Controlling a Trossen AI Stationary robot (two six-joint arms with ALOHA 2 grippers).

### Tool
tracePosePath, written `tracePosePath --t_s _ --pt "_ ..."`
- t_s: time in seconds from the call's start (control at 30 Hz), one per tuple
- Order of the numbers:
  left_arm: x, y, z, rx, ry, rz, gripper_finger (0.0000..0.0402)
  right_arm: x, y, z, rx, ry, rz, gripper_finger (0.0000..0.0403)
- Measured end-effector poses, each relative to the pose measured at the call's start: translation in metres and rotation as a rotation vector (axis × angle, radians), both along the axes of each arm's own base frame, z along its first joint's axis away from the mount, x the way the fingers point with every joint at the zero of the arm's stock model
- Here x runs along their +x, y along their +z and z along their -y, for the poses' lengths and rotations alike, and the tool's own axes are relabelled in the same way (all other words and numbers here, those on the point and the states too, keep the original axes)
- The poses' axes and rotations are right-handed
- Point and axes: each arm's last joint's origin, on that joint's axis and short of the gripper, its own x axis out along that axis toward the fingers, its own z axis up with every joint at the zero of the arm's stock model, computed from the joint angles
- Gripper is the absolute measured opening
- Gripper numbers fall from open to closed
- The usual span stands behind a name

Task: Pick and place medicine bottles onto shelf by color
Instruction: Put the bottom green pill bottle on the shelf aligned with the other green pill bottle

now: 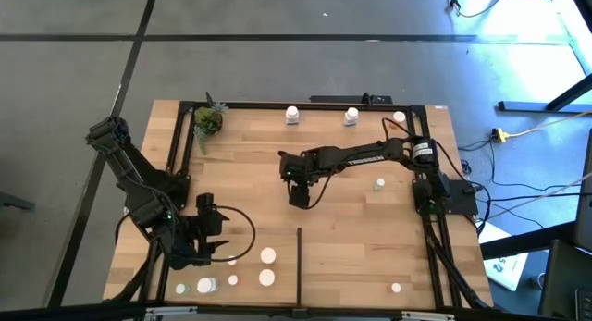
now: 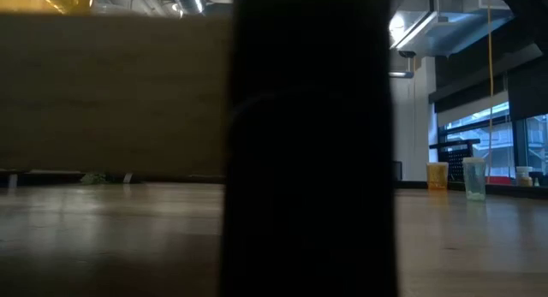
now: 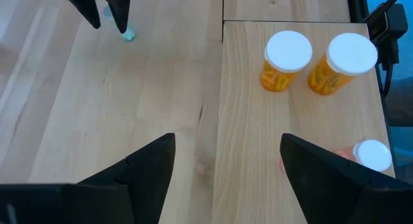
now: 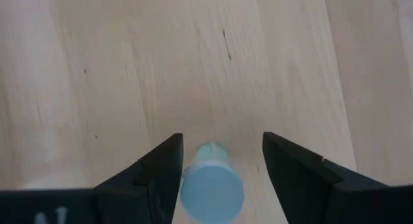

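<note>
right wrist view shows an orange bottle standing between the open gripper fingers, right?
Not orange. The right wrist view shows a pale blue-green bottle between the open right gripper fingers, standing on the wood. The orange bottles appear in the left wrist view.

The shelf [image 1: 351, 219] is pale planked wood, smooth and matt, with fine grain. Orange bottles [image 3: 279, 72] look like translucent plastic with smooth white caps. The right tool [image 4: 219, 166] has matt black fingers.

You'll find readable text on the right arm here. The orange bottles [image 3: 287, 61] show no legible labels (caps face up).
</note>
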Motion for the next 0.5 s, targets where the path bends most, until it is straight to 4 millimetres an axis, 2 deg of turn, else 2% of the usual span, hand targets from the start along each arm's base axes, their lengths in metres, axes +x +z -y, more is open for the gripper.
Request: tracePosePath --t_s 0.37,0.5 --pt "0.000 0.000 0.000 0.000 0.000 0.000 0.0273 0.000 0.003 0.000 -0.009 0.018 0.011 0.0215" --pt "0.000 0.000 0.000 -0.007 0.008 0.001 0.0273 0.003 0.024 0.000 -0.023 0.043 0.070 0.0215"
